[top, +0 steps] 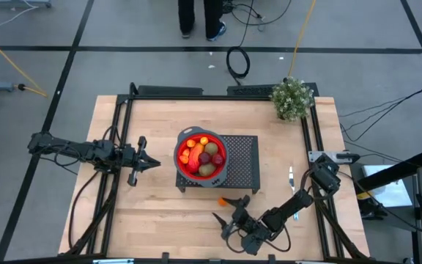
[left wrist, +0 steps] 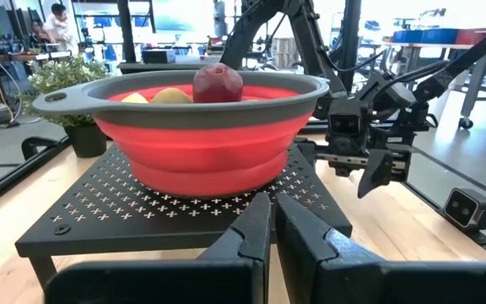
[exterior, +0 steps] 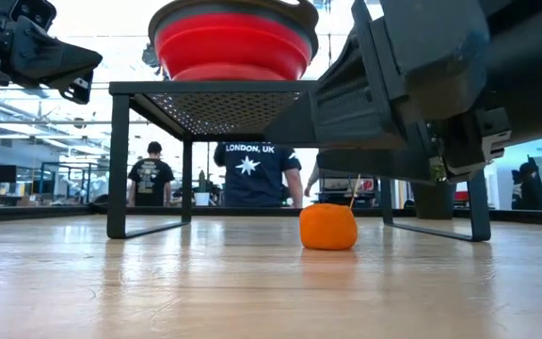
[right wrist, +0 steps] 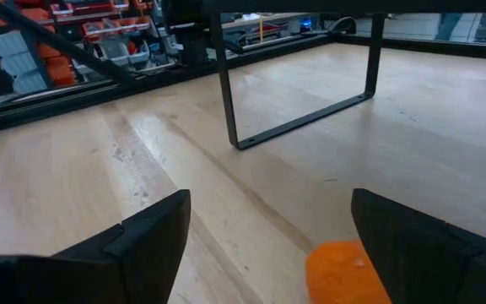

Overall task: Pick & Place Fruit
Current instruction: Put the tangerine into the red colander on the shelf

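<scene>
A wooden bench (top: 160, 220) carries a black rack (top: 244, 165) with a red bowl (top: 183, 165) of fruit (top: 204, 155). One orange ball (top: 224, 199) lies on the bench, near the tip of one of the right pincer's (top: 222, 218) parted fingers; a nudge could roll it away. The left pincer (top: 152, 162), closed, waits beside the bowl.

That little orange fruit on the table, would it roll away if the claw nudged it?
Probably: the orange fruit looks round and sits free on smooth wood. Its flattish base may slow it. The open right gripper, with just one fingertip near it, may not limit escape.
</scene>
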{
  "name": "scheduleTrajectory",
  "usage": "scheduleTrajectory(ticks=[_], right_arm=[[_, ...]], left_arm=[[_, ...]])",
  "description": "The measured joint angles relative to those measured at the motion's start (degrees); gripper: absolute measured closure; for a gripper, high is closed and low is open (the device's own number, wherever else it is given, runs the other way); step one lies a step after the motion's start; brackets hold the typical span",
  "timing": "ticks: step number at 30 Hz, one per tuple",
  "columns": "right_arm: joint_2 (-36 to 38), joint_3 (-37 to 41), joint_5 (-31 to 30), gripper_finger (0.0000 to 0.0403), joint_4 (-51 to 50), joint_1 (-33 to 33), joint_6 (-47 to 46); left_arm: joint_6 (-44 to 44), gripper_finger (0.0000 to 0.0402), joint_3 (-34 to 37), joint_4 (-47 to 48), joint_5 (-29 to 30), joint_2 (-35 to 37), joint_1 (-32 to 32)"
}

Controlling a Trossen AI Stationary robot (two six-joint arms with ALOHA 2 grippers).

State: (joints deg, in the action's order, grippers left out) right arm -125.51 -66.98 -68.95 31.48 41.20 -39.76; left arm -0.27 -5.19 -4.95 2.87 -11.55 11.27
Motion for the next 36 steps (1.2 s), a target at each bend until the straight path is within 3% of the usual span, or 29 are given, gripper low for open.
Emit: scheduleTrajectory(ticks=[36], right_arm=[[0.0,0.0,0.2,0.0083,0.4,-0.1,1.5]], left_arm=[[0.0,0.0382,0.0,0.0,0.0,0.0,0.0]])
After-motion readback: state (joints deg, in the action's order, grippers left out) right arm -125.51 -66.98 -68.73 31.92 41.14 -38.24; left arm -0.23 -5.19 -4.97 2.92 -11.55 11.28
